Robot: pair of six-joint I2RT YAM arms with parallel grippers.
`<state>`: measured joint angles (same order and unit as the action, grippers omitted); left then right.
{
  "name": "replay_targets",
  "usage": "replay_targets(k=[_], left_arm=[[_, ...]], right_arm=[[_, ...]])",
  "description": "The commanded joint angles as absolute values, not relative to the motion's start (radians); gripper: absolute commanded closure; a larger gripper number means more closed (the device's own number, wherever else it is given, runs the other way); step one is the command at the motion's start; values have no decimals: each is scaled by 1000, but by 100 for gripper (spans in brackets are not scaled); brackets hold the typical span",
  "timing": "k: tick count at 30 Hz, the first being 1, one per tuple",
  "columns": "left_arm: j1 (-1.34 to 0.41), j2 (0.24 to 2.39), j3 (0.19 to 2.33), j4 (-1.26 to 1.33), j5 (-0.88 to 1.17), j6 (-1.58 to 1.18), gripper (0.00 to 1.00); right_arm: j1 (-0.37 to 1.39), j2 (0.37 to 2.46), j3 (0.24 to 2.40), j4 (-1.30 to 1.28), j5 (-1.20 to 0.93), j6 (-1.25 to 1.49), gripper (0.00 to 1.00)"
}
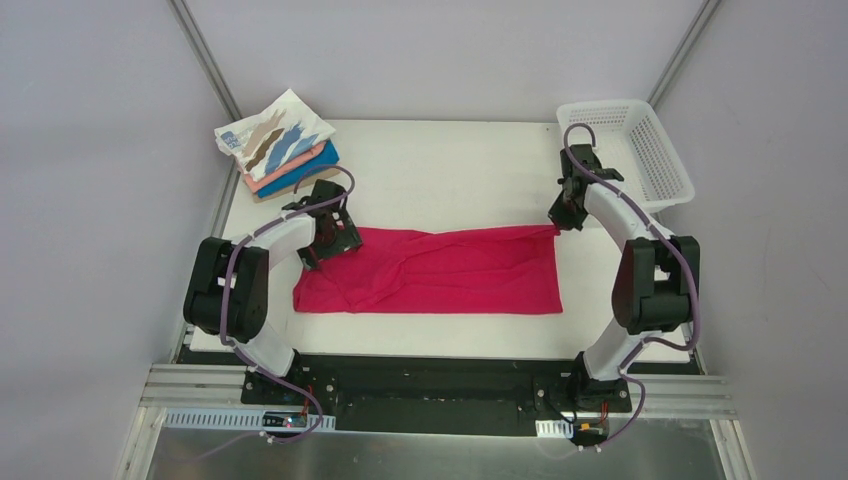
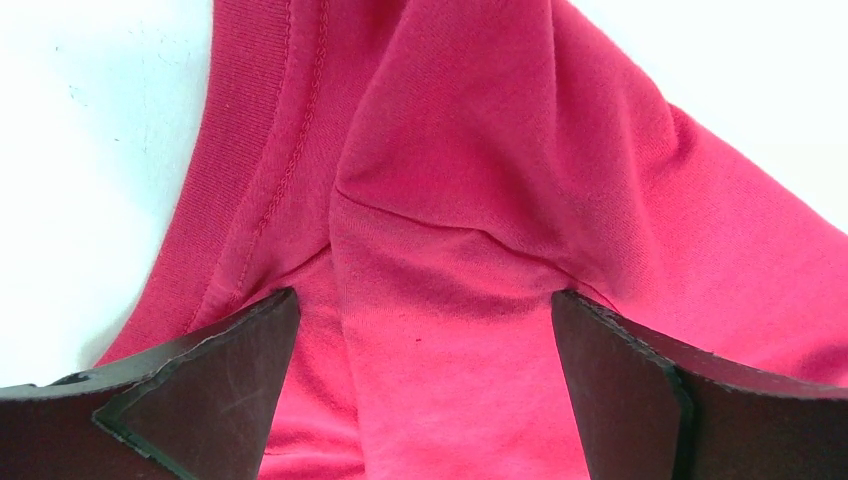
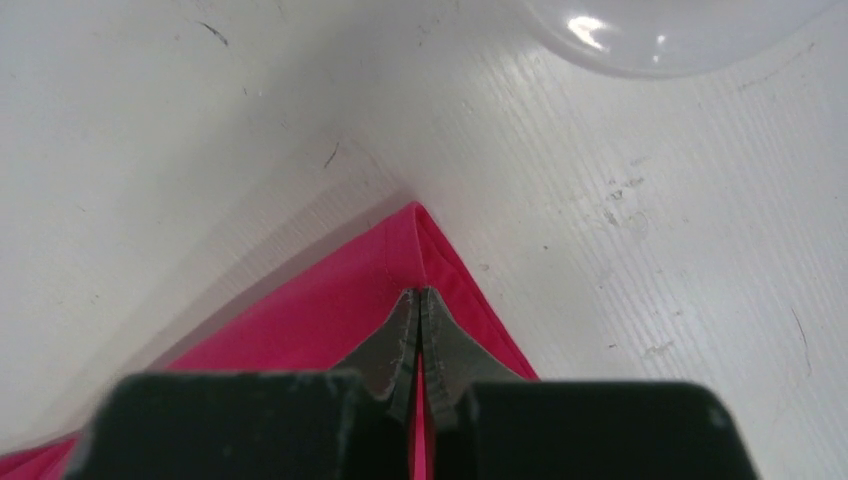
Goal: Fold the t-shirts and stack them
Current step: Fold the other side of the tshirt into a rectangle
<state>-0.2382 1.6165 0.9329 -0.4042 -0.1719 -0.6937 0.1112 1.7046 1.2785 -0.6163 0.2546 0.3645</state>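
Note:
The crimson-pink t-shirt [image 1: 440,270] lies folded lengthwise in a long band across the middle of the table. My left gripper [image 1: 335,243] is at its far left end, open, with its fingers [image 2: 200,390] set wide apart over the cloth [image 2: 480,200] near the collar seam. My right gripper [image 1: 562,222] is shut on the shirt's far right corner [image 3: 420,240], with cloth pinched between the fingertips [image 3: 400,340]. A folded stack sits at the far left: the white shirt with tan and blue streaks [image 1: 272,135] on top of salmon, blue and tan ones.
A white plastic mesh basket [image 1: 635,150] stands at the far right corner, just behind the right arm. The table's [image 1: 450,170] left and right edges meet grey walls.

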Motion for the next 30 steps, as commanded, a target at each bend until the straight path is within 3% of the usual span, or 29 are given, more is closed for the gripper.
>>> replay_targets(k=[1, 15, 17, 18, 24, 27, 30], left_arm=[[-199, 1658, 906, -420, -149, -665, 1], [-187, 1628, 916, -435, -115, -611, 1], [-187, 1628, 918, -437, -111, -611, 1], [-187, 1628, 919, -439, -107, -608, 1], [-187, 1592, 944, -508, -133, -611, 1], [-189, 1541, 967, -551, -142, -620, 1], [-196, 1488, 996, -565, -111, -630, 1]], right_arm=[[102, 1610, 1270, -713, 245, 350, 100], [100, 1502, 1127, -777, 237, 375, 99], [100, 1487, 1096, -779, 249, 379, 88], [100, 1486, 1083, -774, 262, 381, 76], [101, 1448, 1094, -785, 420, 413, 31], [110, 1365, 1071, -692, 312, 372, 16], [150, 1302, 1012, -532, 73, 335, 1]])
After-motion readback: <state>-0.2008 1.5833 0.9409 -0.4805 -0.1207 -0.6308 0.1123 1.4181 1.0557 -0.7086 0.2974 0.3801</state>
